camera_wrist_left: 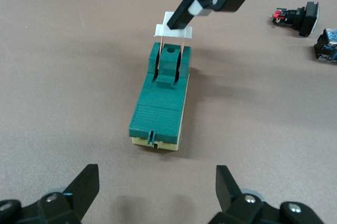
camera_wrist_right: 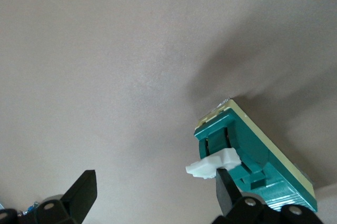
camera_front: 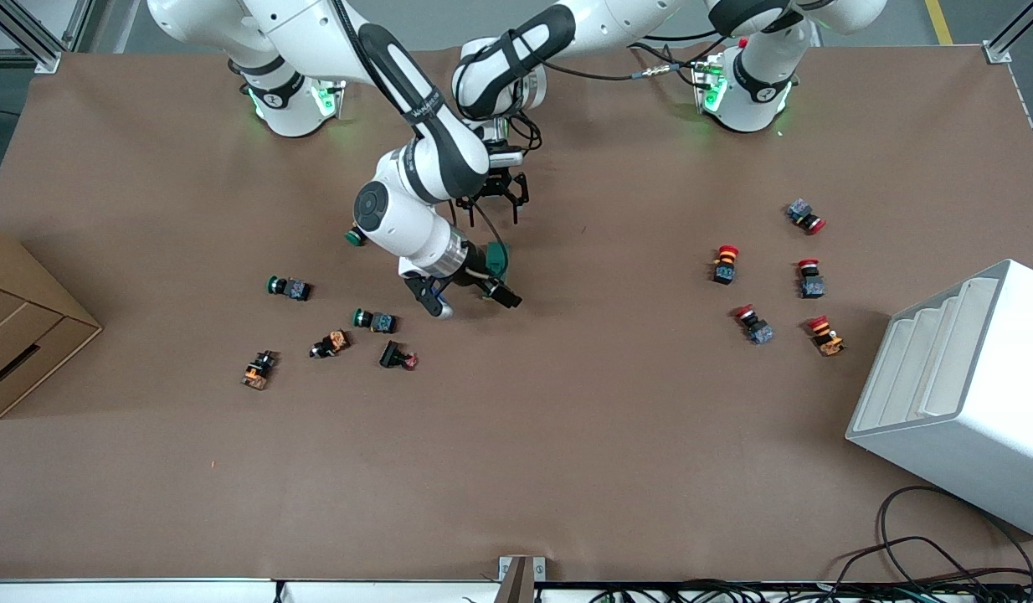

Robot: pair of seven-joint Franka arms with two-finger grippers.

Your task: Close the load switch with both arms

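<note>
The load switch [camera_front: 498, 259] is a dark green block on a cream base with a white lever. It lies on the brown table near the middle and is partly covered by my right gripper. In the left wrist view the switch [camera_wrist_left: 160, 98] lies lengthwise and its white lever [camera_wrist_left: 174, 31] stands raised at one end. My right gripper [camera_front: 470, 299] is open, and one finger [camera_wrist_right: 227, 186] touches the lever [camera_wrist_right: 213, 164] of the switch [camera_wrist_right: 258, 155]. My left gripper [camera_front: 493, 207] is open and empty. It hangs over the table by the switch's end away from the lever, and it also shows in its own wrist view [camera_wrist_left: 157, 188].
Green-capped push buttons [camera_front: 286, 287] [camera_front: 374, 320] and orange and black parts [camera_front: 331, 343] lie toward the right arm's end. Red-capped buttons [camera_front: 724, 264] [camera_front: 809, 278] lie toward the left arm's end, beside a white rack [camera_front: 960, 394]. Cardboard drawers [camera_front: 23, 335] stand at the table edge.
</note>
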